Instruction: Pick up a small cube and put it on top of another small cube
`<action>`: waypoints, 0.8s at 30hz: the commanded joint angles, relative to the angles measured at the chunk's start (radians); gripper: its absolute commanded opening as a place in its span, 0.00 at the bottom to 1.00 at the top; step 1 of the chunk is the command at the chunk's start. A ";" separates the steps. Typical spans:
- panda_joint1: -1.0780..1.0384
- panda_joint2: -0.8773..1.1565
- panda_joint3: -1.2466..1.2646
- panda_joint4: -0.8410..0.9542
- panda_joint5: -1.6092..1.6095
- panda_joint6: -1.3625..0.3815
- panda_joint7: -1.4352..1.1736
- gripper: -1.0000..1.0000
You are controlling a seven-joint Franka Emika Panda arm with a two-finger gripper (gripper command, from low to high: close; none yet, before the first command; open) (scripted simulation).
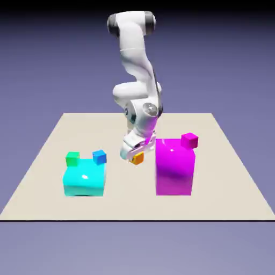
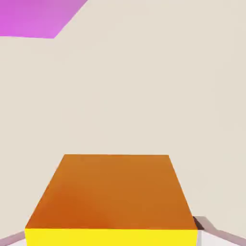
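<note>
The magenta block (image 1: 174,167) stands just beside the end effector (image 1: 135,157); bare tabletop (image 1: 123,201) lies toward the camera

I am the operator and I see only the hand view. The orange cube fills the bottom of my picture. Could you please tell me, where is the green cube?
Observer: The green cube rests on top of the cyan block, toward the exterior view's left.
Operator: Thank you. Is another small cube near it?
Observer: Yes, a small blue cube sits on the same block.
Operator: And what is on the magenta block?
Observer: A small magenta cube.
</note>
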 commanded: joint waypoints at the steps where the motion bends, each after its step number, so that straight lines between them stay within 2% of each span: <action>1: -0.016 0.002 -0.014 0.036 0.004 -0.023 -0.031 0.00; 14: -0.220 0.014 -0.249 0.507 0.061 -0.352 -0.462 0.00; 16: -0.209 0.000 -0.315 0.488 0.038 -0.379 -0.447 0.00; 18: -0.231 -0.013 -0.306 0.467 0.019 -0.364 -0.427 0.00; 24: -0.259 0.148 -0.345 0.391 0.043 -0.133 -0.452 0.00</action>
